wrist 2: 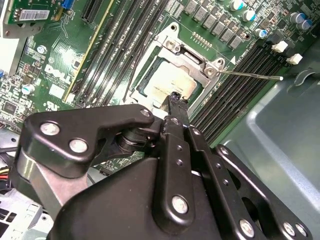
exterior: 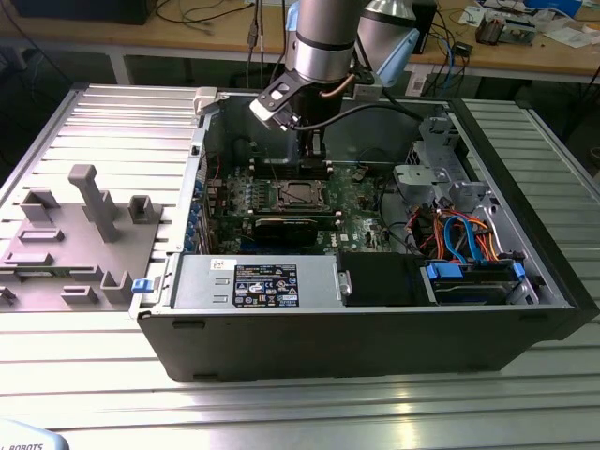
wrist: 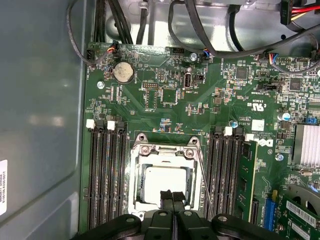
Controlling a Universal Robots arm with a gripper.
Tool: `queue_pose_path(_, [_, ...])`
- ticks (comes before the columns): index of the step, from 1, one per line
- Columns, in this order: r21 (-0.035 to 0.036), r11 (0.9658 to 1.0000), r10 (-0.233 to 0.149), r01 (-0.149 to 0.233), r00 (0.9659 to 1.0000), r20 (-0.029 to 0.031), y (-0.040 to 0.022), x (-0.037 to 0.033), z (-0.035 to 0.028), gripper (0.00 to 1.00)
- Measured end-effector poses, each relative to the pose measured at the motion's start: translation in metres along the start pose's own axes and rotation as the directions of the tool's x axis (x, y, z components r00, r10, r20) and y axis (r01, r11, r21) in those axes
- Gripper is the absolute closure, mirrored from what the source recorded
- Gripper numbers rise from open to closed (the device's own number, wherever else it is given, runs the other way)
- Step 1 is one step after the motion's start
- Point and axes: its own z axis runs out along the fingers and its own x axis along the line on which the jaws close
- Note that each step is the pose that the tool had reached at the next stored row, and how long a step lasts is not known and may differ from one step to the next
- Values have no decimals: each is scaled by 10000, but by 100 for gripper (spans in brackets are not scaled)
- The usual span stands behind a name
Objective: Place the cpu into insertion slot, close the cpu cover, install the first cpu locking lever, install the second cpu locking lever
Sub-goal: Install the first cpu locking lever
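Gripper (wrist: 172, 196): jaws pressed together, nothing between them, tips over one edge of chip (wrist: 162, 182). Chip lies flat in socket (wrist: 141, 186), middle of green board (wrist: 165, 110), between memory-slot banks. Cover frame (wrist: 165, 150) is down around it. Thin wire lever (wrist 2: 250, 75) angles out from socket. We judge chip light, stiff, slick-faced, fragile underneath: hold by opposite edges only. Lever springy: we would press near free end.

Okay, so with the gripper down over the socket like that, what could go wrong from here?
The shut gripper hangs right at the edge of the cpu cover, over the cpu; an off-centre push might scrape the cpu. The thin locking lever sticks out beside the cover, so the gripper could snag or bend it.
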Motion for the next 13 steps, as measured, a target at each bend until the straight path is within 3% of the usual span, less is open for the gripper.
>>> queue_pose_path(13, [-2,9999,-127,127,9999,5,0,0,0,89])
